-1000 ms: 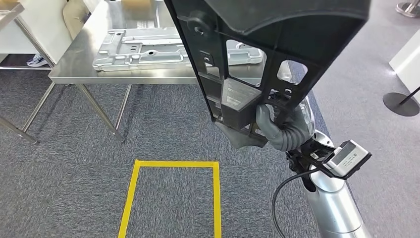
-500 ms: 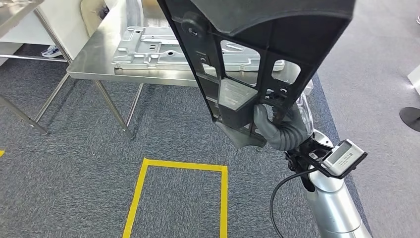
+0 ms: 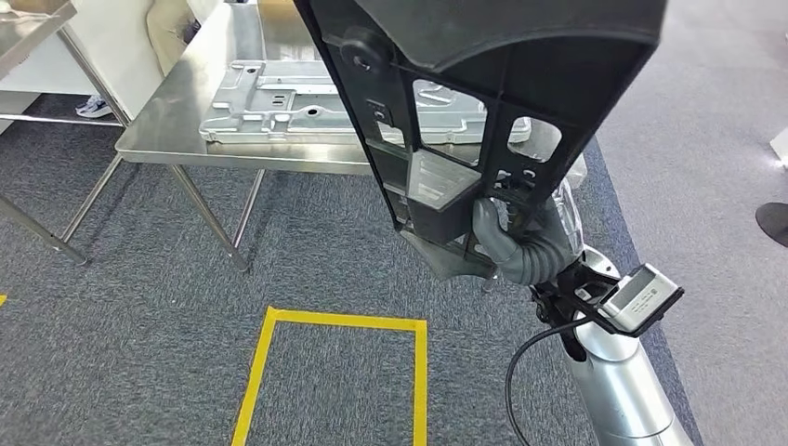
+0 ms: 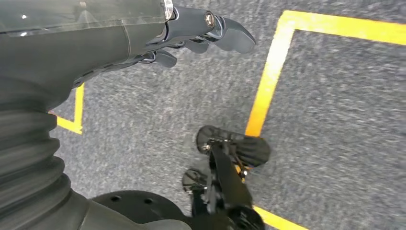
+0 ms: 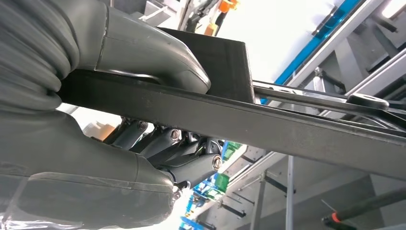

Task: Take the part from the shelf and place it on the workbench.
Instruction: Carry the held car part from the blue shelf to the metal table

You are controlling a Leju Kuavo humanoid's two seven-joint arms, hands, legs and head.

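Gripping the black part (image 3: 483, 84) from below, right hand (image 3: 520, 237).

Steel workbench (image 3: 172, 139) on grey carpet (image 3: 139, 325) — metal plate (image 3: 307, 107) on top.

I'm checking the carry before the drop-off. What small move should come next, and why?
Probably one more short step toward the workbench. The right hand grips the black part, held high and short of the bench, with grey carpet between. A metal plate lies on the bench.
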